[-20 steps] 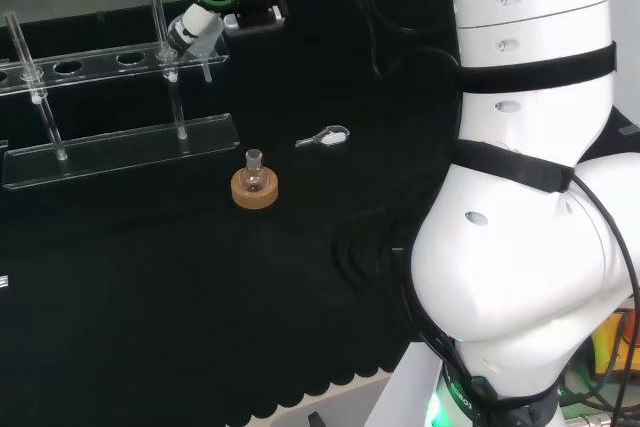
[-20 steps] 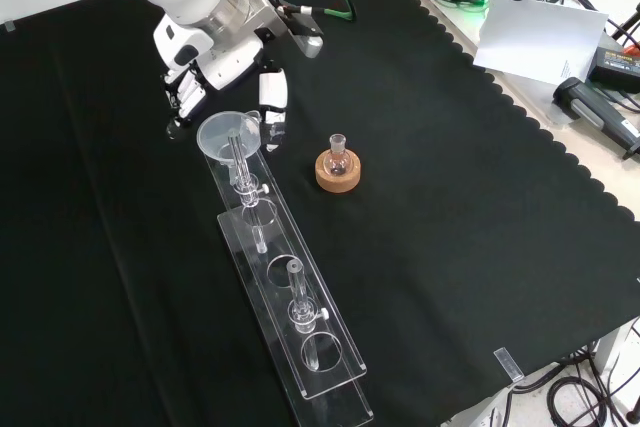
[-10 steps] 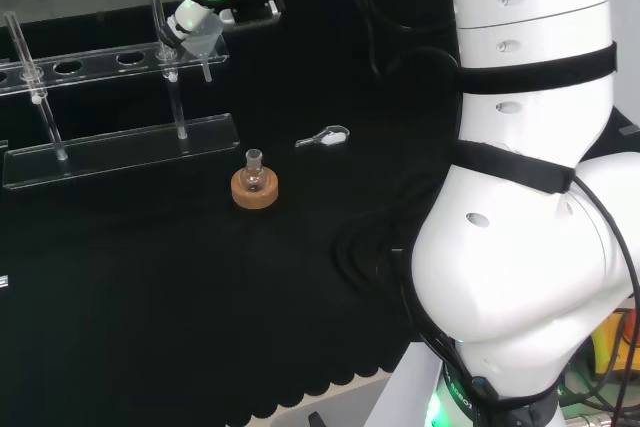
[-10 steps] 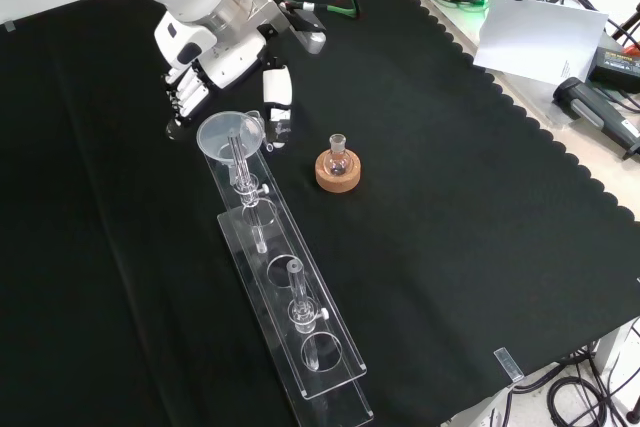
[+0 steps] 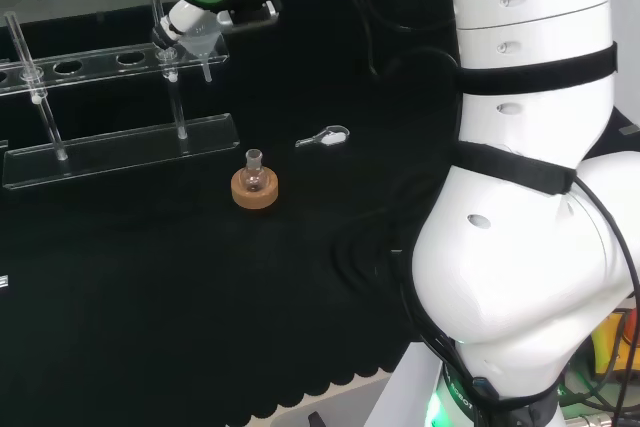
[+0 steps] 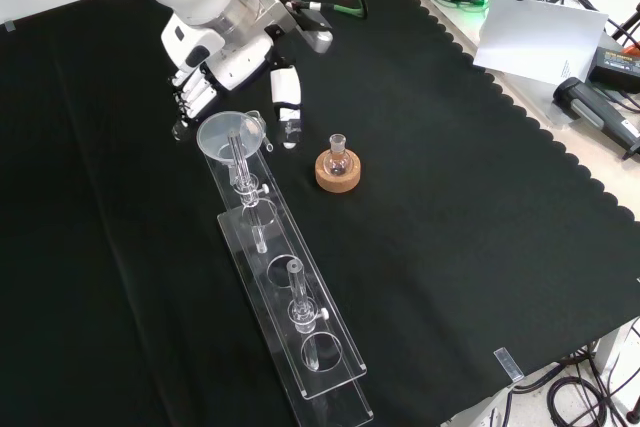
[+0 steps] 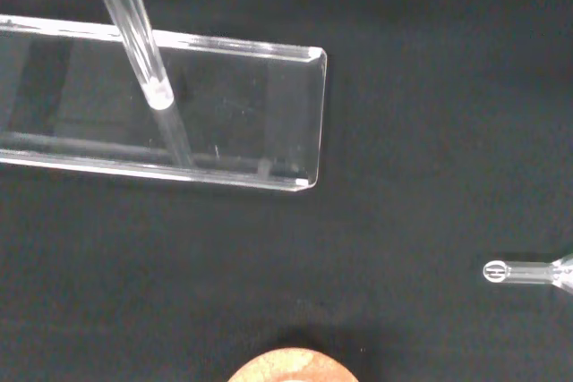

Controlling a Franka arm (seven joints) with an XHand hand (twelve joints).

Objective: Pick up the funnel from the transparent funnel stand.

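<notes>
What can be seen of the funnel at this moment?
The funnel looks like clear glass or plastic, with a wide round bowl opening upward and a thin stem running down. It sits upright in the end hole of the transparent funnel stand, at the end nearest the hand. In the front view the hand's fingers and thumb stand on either side of the bowl, just above it; whether they touch the rim cannot be told. The bowl looks empty.

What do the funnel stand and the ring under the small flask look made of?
Funnel stand: clear, glossy plastic by the look, likely acrylic; the black cloth shows through and its edges catch light. Ring: matte tan with a grainy surface, apparently cork.
</notes>
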